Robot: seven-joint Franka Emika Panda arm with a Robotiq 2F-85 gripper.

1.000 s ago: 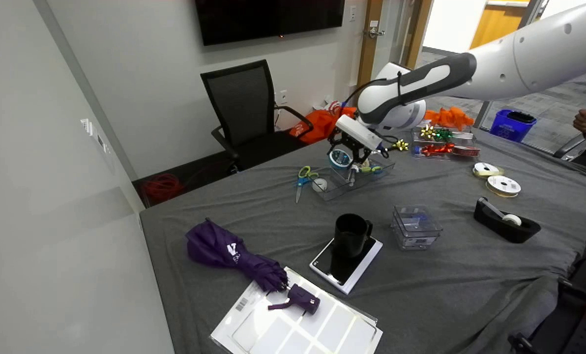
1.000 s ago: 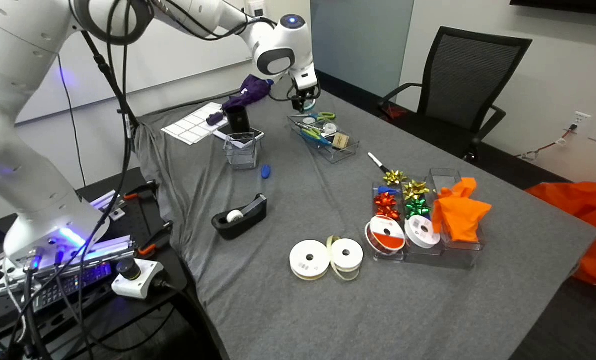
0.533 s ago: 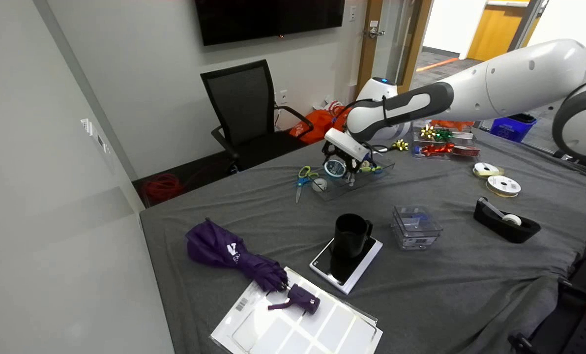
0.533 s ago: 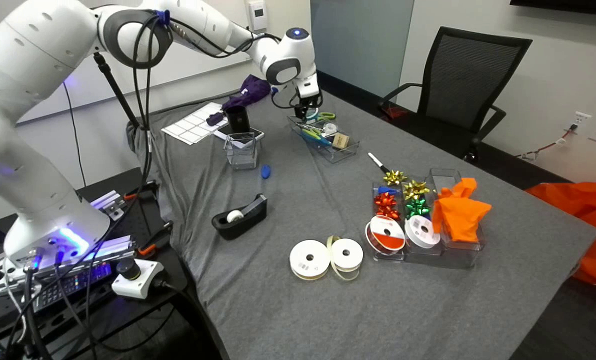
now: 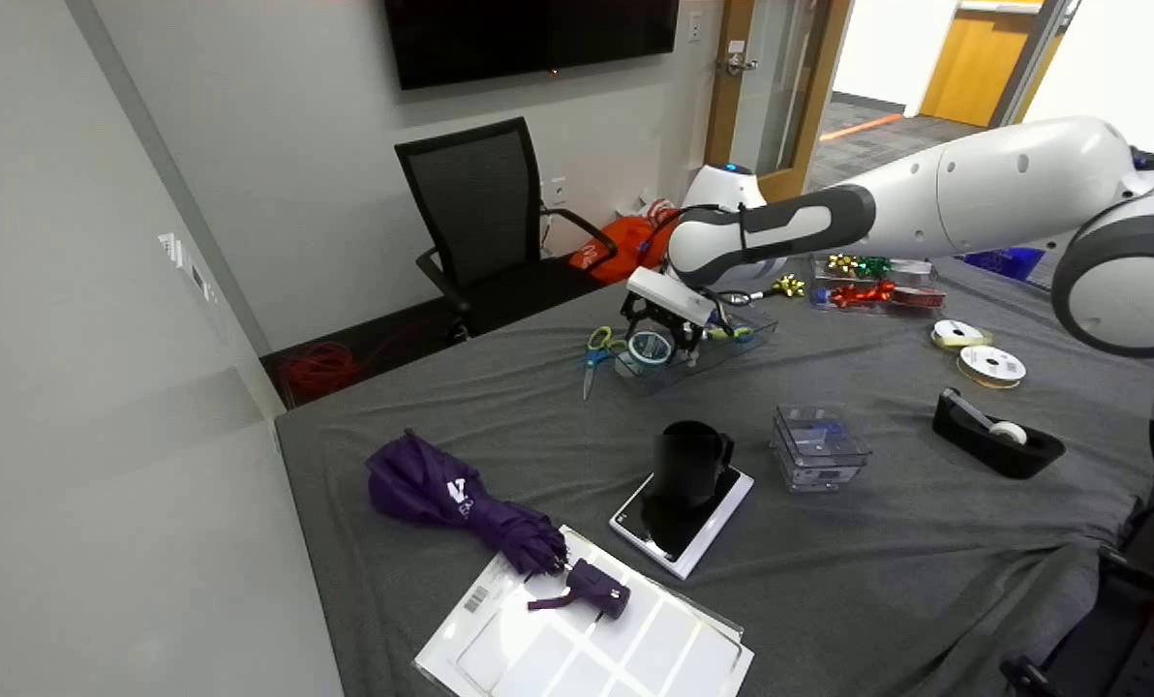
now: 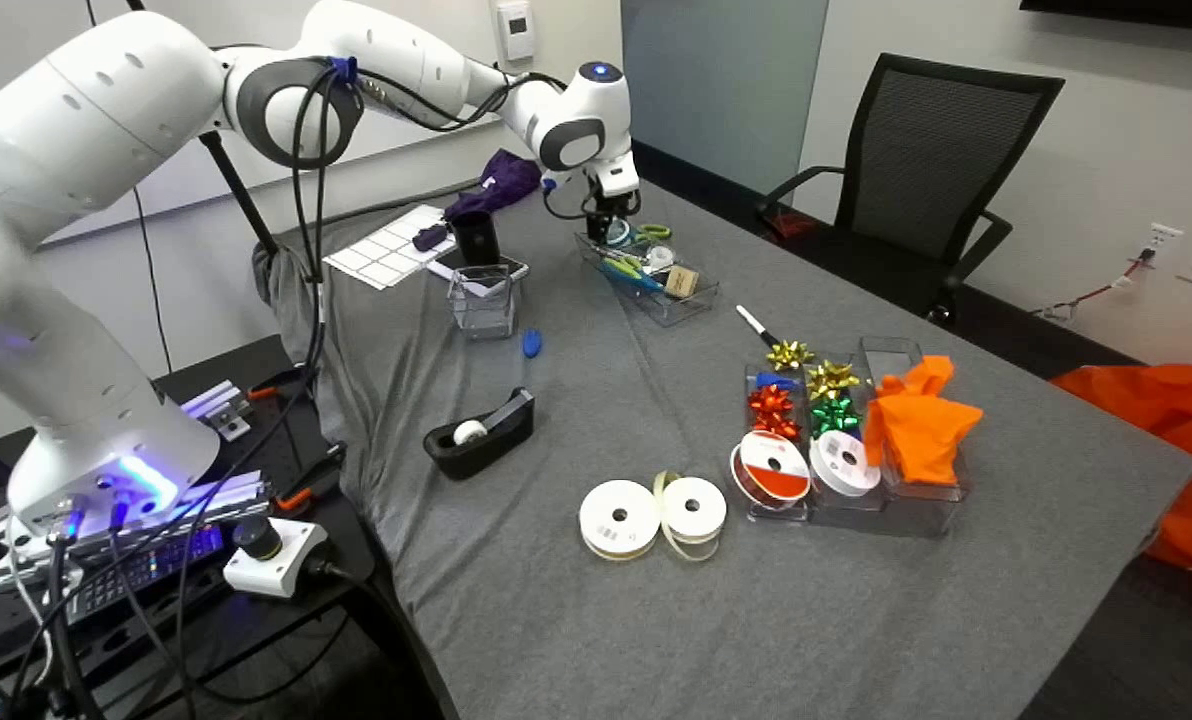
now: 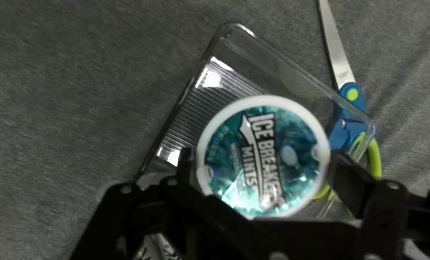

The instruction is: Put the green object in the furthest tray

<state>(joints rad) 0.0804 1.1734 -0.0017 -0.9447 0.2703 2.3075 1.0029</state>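
The grey worktop (image 6: 596,630) is spreading across the middle of both exterior views, carrying the bow trays (image 6: 891,515) at the lower right of an exterior view. The clear tray (image 7: 233,88) is lying aslant through the centre of my wrist view, its ribbed floor showing up and left of the mint container; I am taking it for the furthest tray, though nothing here is settling that. My tool (image 7: 262,162) is hanging over this end of it, its jaws opening on opposite sides of the mint container (image 7: 262,155), so I am releasing it. The container, round with a teal-green label and a white rim, is filling the centre of the wrist view and overlapping the tray; whether its underside is touching the tray, I cannot tell. As for progress, the carrying is done and the release is under way. What is remaining, as I am judging it, is backing away.
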